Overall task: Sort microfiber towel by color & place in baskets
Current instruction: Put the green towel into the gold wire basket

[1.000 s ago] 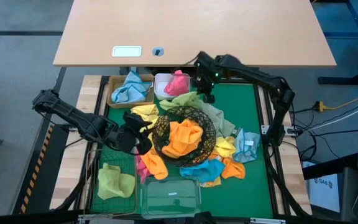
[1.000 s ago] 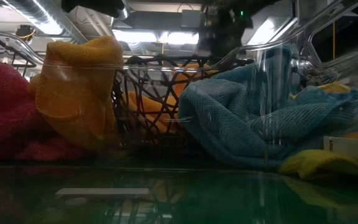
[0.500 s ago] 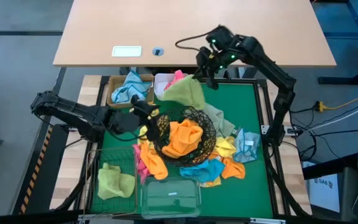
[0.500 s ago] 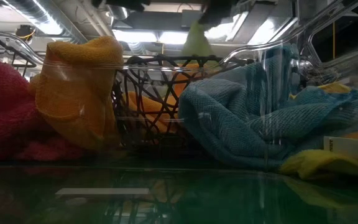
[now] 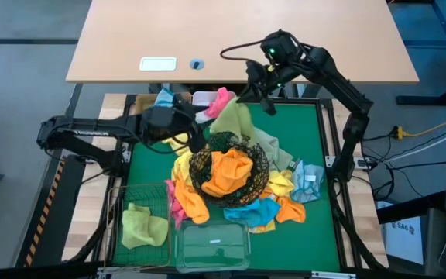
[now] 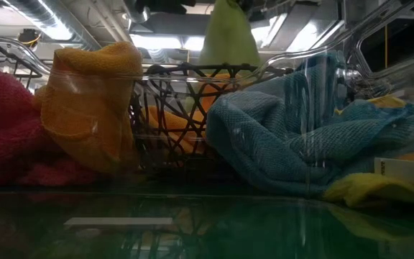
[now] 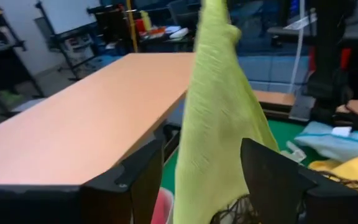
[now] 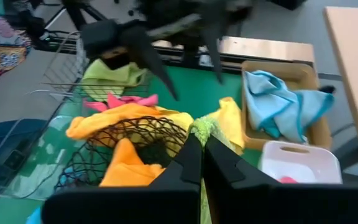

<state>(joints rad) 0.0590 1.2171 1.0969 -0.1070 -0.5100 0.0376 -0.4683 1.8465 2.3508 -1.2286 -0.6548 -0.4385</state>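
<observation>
Lifted green towel (image 5: 235, 120) higher w/ R gripper (image 5: 255, 97), pinched shut on it; L gripper (image 5: 194, 118) moved closer, fingers apart, ready for handover toward green basket (image 5: 122, 203).

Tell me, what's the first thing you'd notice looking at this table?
The lime-green towel hanging in the air from the shut right gripper, at the far side of the green mat. Under it sits a colourful heap of towels around the round black wire bowl, which holds an orange towel. The left gripper stands open beside the hanging towel.
</observation>
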